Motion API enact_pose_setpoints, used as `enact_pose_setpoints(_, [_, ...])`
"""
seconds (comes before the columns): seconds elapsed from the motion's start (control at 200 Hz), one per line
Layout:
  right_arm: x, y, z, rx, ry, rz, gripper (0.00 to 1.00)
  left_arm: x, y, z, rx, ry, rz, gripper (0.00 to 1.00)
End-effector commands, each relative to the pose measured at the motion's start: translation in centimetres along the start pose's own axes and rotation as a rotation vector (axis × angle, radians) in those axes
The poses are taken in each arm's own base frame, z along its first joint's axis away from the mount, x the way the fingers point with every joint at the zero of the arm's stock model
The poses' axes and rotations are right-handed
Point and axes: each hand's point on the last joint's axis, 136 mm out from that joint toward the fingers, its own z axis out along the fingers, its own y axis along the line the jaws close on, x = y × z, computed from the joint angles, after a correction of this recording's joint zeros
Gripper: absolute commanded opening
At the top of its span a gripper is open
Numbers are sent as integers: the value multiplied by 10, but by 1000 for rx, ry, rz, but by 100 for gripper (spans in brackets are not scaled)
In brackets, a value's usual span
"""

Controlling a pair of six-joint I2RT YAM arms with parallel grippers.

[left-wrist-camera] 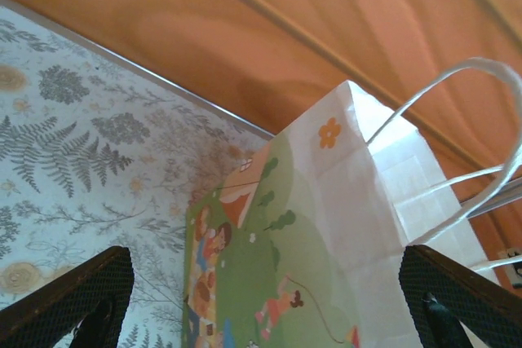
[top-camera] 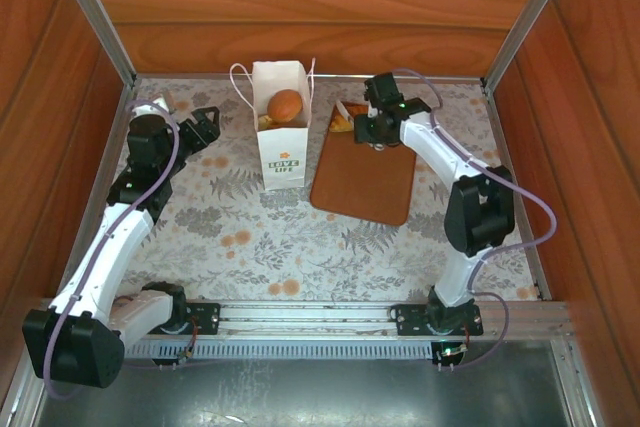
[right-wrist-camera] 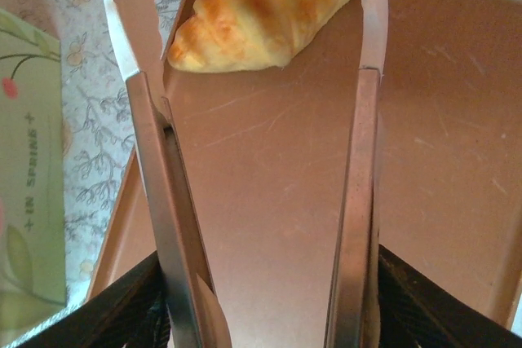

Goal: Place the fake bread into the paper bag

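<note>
White paper bag (top-camera: 281,147): upright, roll (top-camera: 286,104) inside
Left claw (top-camera: 206,126): apart
Right claw (top-camera: 370,132): clamped on tongs (right-wrist-camera: 151,160) astride croissant (right-wrist-camera: 261,14)

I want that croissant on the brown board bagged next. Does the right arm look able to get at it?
Probably yes: the tongs in the right gripper are spread, their tips either side of the croissant on the board, with nothing between.
</note>
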Motion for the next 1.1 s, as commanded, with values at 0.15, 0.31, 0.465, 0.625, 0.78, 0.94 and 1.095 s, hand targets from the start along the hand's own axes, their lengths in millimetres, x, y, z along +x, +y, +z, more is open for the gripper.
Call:
enact_pose_setpoints(0.15, [-16,1,8,92,-33,11,64,-1,13,-6,-22,-23,46,90])
enact_pose_setpoints(0.31, [-18,3,18,167,-14,-38,66,6,14,-3,-7,3,33,90])
enact_pose_setpoints(0.465, [-13,0,25,203,13,-54,66,8,15,-3,-5,10,41,90])
enact_pose_setpoints(0.625, [-2,3,31,187,52,-63,66,6,14,-4,-2,2,46,90])
enact_pose_setpoints(0.78, [10,-5,25,208,75,-69,66,5,15,-6,-8,-7,47,90])
enact_pose_setpoints(0.94, [22,-20,8,220,80,-57,66,4,15,-8,-11,-11,49,90])
enact_pose_setpoints(1.095, [33,-37,-4,219,101,-34,65,4,15,-8,-16,-11,51,90])
